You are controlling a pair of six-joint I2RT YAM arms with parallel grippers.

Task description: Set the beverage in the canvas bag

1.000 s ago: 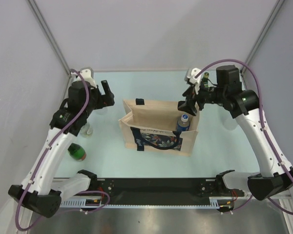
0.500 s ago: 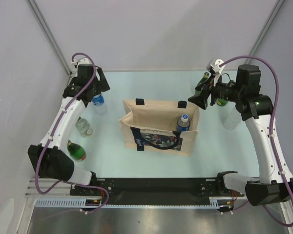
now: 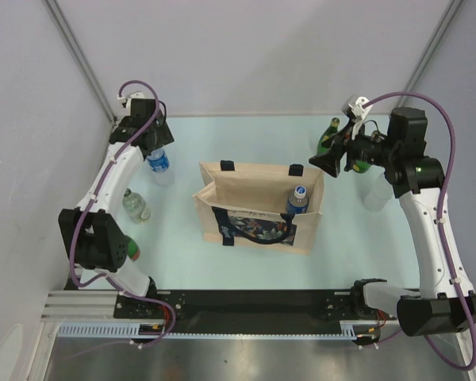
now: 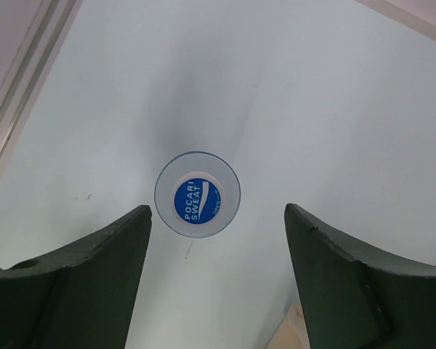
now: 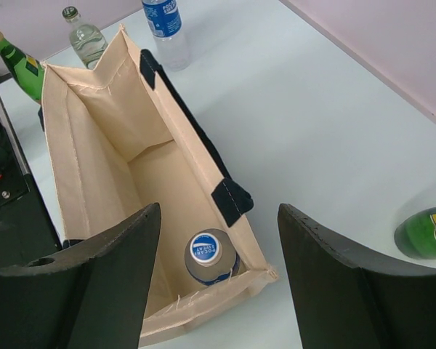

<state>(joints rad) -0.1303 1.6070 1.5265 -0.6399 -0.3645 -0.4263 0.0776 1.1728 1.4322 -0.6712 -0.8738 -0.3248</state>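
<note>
**Open left claw poised over an upright bottle**

The left claw (image 4: 216, 209) hung empty with its jaws spread wide. The beverage (image 4: 197, 200), a blue-capped plastic bottle, stood upright directly beneath it, between the fingers. The canvas bag (image 3: 222, 186) stood well apart from that claw, mouth open. The right claw (image 5: 218, 209) gaped empty above the bag, over a second bottle (image 5: 204, 251) inside. The beverage was probably smooth, thin-walled and weighty if full, so best pinched firmly just under the cap.

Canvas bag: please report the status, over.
Left end effector open over standing bottle. Right end effector open near canvas bag. Second bottle inside it. Nothing in the way.
</note>
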